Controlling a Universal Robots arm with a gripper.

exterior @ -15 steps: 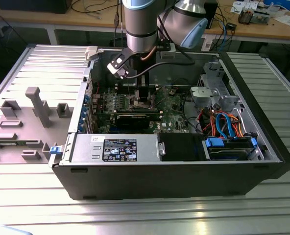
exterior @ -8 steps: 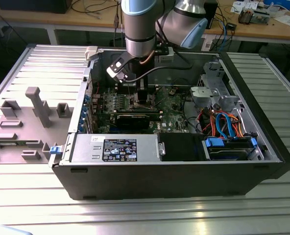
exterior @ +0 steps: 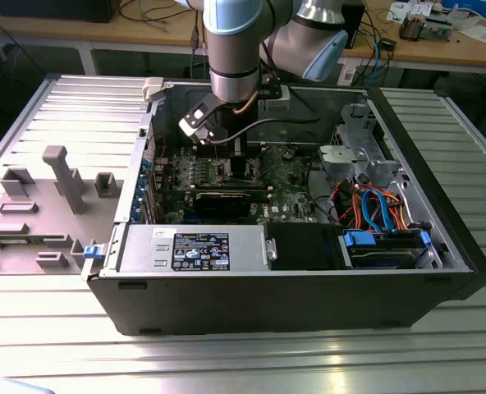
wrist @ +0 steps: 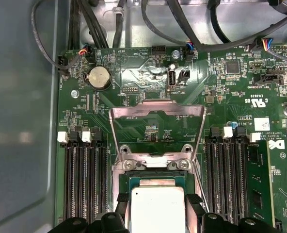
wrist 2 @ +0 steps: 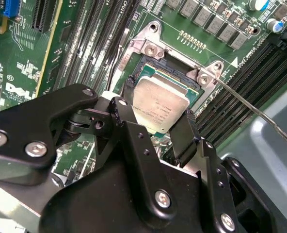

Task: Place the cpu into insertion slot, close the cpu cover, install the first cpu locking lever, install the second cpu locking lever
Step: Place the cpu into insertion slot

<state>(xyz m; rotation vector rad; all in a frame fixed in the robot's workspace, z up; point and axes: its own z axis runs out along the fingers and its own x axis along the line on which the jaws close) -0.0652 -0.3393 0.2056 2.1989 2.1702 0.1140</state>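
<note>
Silver-grey, stiff and light, the cpu (wrist 2: pixel 160 109) is gripped by two opposite edges in the end effector (wrist 2: pixel 156 114), right at the insertion slot (wrist 2: pixel 155 69). It is probably fragile underneath, so edge grips only. Behind it the cpu cover (wrist: pixel 155 109) stands open.

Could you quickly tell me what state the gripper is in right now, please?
Gripper: closed on the cpu, at the insertion slot.

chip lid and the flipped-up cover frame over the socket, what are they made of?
The chip: metal top, dull silver-grey, matte with a soft sheen. The cover frame: thin sheet metal, probably steel, brighter silver, with edges that look stamped.
</note>
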